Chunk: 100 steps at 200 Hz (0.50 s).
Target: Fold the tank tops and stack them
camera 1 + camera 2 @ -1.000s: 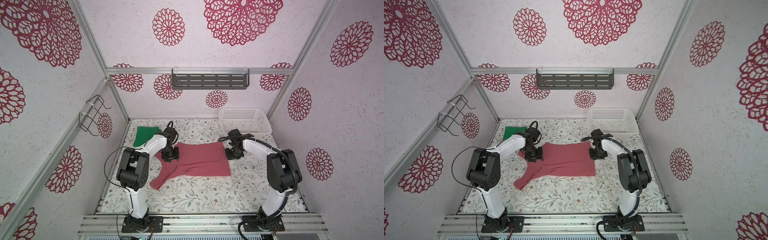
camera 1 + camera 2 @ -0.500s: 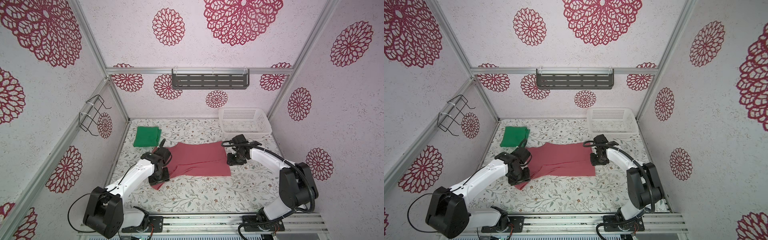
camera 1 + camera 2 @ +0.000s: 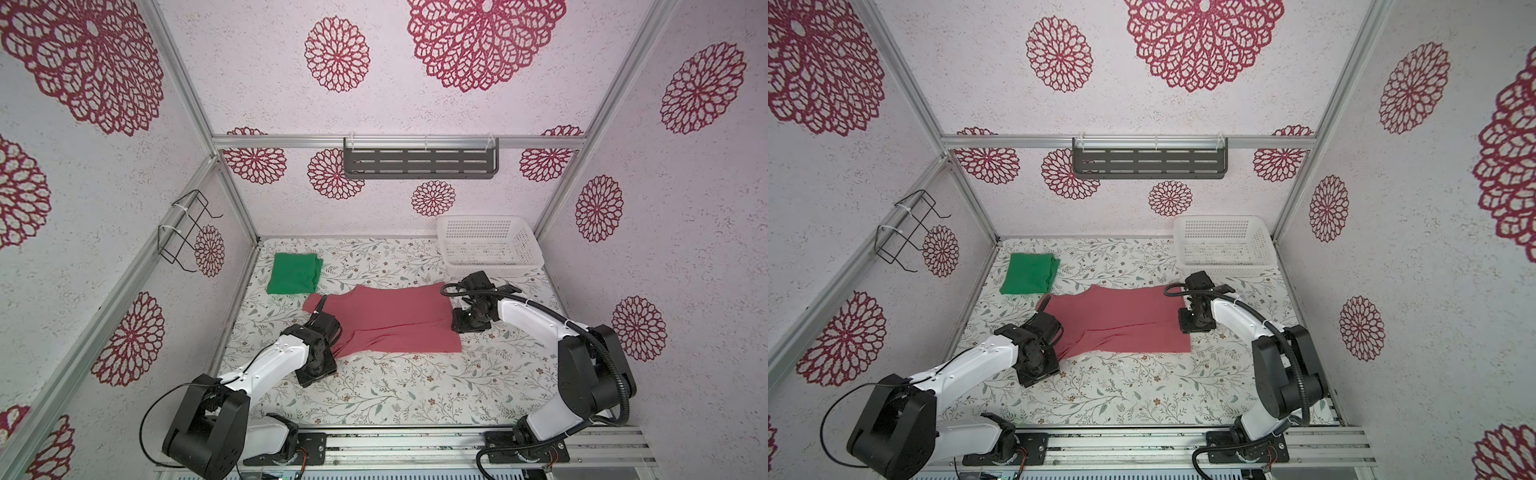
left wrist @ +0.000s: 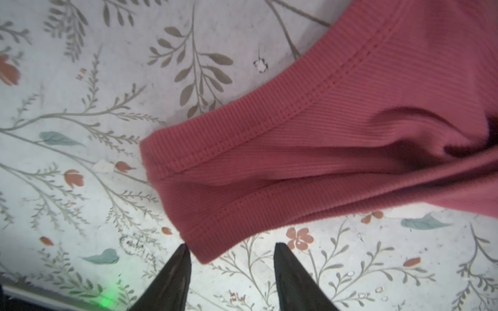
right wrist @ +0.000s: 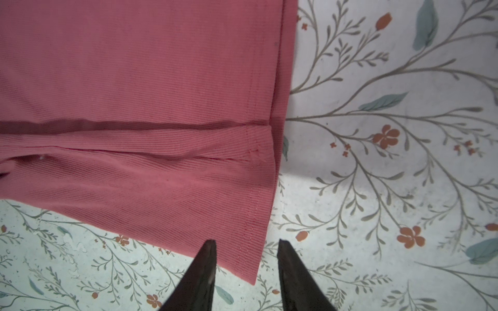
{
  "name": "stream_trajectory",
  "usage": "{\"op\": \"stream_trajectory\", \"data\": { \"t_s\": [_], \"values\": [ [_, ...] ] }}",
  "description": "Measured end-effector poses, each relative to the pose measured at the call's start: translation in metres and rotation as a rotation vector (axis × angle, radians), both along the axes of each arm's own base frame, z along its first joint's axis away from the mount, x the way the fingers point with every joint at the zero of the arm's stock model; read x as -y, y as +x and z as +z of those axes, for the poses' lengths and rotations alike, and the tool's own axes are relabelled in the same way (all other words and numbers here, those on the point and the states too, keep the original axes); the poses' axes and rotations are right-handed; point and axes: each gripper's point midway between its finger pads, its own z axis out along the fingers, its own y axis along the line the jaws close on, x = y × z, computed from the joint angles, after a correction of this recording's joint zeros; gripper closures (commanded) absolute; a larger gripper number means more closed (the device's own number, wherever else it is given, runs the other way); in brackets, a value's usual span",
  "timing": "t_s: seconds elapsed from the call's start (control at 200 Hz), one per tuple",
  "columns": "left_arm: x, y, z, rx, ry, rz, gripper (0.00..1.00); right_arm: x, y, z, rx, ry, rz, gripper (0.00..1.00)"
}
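Over the floral tabletop [image 3: 395, 390] I've just drawn left gripper [image 4: 231, 246] and right gripper [image 5: 247, 241], both spread empty, to the red tank top [image 3: 395, 320] for its fold.

Green top [image 3: 294, 273], pinkish-red top [image 3: 395, 322], floral table [image 3: 415, 395]

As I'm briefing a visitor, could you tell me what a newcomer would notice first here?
The pinkish red tank top lies spread in the middle, with the left end effector open at its strap and the right end effector open at its hem corner. A folded green tank top sits at the back left, a white basket at the back right.
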Motion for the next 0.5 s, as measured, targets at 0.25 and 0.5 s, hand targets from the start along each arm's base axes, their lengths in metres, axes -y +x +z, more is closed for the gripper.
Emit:
{"op": "stream_trajectory", "data": {
  "t_s": [0.25,0.5],
  "values": [
    [-0.004,0.005,-0.004,-0.016,0.034,-0.021,0.93,0.0,0.0,-0.001,-0.001,-0.001,0.0,0.59],
    [-0.006,0.012,0.011,0.001,0.057,-0.042,1.0,0.0,-0.001,-0.001,-0.001,-0.001,0.001,0.59]
  ]
}}
